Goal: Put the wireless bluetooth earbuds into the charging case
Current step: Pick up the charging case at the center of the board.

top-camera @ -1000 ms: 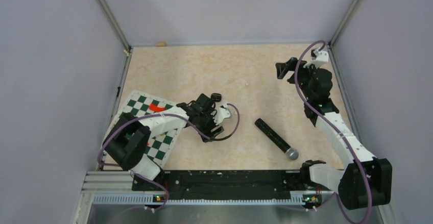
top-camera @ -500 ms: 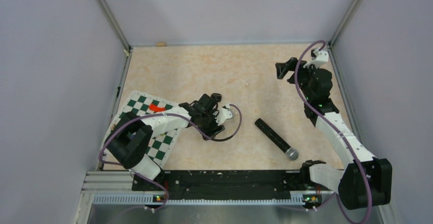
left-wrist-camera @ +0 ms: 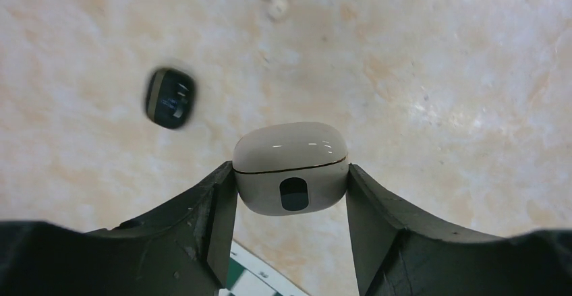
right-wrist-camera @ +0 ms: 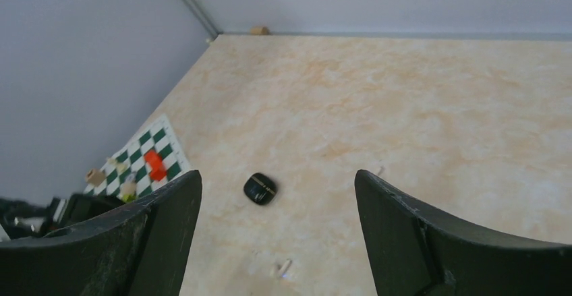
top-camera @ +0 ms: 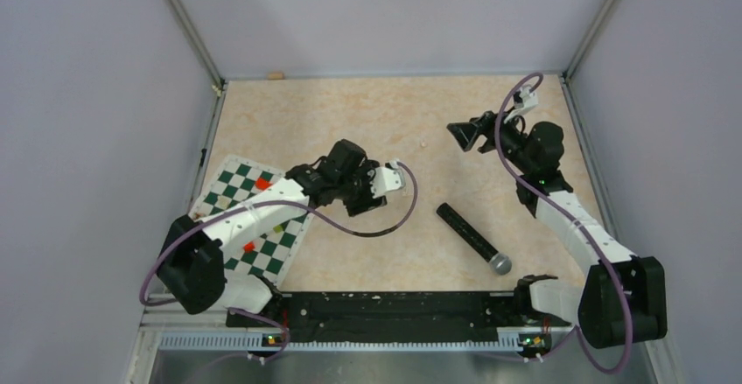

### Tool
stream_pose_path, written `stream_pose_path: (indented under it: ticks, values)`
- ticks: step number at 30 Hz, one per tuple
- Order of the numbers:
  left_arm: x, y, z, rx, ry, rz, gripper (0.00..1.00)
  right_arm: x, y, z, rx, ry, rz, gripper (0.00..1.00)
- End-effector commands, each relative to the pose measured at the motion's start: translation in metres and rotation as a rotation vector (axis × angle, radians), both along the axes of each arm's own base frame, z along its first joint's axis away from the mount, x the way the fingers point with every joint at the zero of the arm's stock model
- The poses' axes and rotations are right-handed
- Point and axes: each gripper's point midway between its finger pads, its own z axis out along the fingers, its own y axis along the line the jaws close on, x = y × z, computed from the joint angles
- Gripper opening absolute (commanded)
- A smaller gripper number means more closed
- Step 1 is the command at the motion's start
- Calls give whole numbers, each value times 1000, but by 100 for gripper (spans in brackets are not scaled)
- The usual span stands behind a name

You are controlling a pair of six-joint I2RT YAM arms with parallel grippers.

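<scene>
My left gripper (left-wrist-camera: 290, 174) is shut on the whitish charging case (left-wrist-camera: 290, 151) and holds it, lid closed, off the table. From above the case is hidden under that gripper (top-camera: 354, 187). Ahead of it a white earbud (left-wrist-camera: 273, 3) lies on the table, seen from above as a tiny speck (top-camera: 423, 145). A small dark rounded piece (left-wrist-camera: 168, 98) lies to the left. My right gripper (top-camera: 462, 133) hangs open and empty at the back right. In its own view, between its fingers (right-wrist-camera: 276, 172), lie the dark piece (right-wrist-camera: 260, 189), a white earbud (right-wrist-camera: 283, 268) and another whitish bit (right-wrist-camera: 380, 171).
A black microphone (top-camera: 473, 238) lies at an angle on the front right of the table. A green-and-white chessboard (top-camera: 232, 187) with a red block (top-camera: 264, 183) and other small pieces sits at the left, under the left arm. Metal frame posts and grey walls close in the table.
My left gripper closed on the charging case and lifted it, swinging back. My right gripper moved left toward the table's middle and its jaws narrowed a little.
</scene>
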Motion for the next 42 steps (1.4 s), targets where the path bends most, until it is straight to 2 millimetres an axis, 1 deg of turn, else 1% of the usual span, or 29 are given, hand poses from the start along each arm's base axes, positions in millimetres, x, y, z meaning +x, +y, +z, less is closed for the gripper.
stream_pose_path:
  ticks: [1,2,4,6,10,13,15,18,21,23,27,30,32,37,40,42]
  values:
    - [30,-33,81,-170,-226,-65,48,-32,45,21,-1,-98,286,82]
    - [33,-37,92,-191,-236,-61,48,-38,54,20,-17,-104,341,82]
    - [38,-42,106,-218,-237,-46,47,-52,69,19,-39,-115,433,82]
    - [36,-47,113,-245,-219,-41,46,-62,80,17,-53,-131,493,82]
    - [23,-52,114,-305,-159,-41,46,-76,94,13,-61,-140,577,81]
    - [18,-53,112,-325,-141,-47,46,-95,109,11,-56,-152,681,81]
    - [16,-54,113,-335,-130,-50,46,-103,119,7,-46,-147,713,81]
    - [12,-57,115,-355,-112,-63,47,-99,127,-3,-24,-109,701,79]
    - [8,-60,117,-371,-95,-77,47,-89,132,-10,14,-55,672,72]
    - [6,-61,118,-378,-89,-82,46,-86,136,-16,33,-13,677,65]
    - [4,-62,117,-385,-82,-87,46,-92,150,-27,40,60,730,54]
    - [4,-61,117,-388,-87,-87,47,-104,158,-37,12,83,784,53]
    - [3,-60,116,-390,-90,-91,47,-109,161,-39,3,73,787,53]
    - [1,-59,114,-392,-94,-95,47,-112,164,-39,-3,39,774,50]
    - [3,-58,115,-391,-104,-85,47,-117,165,-36,5,45,799,44]
    - [4,-58,116,-391,-112,-82,47,-118,165,-37,3,54,801,42]
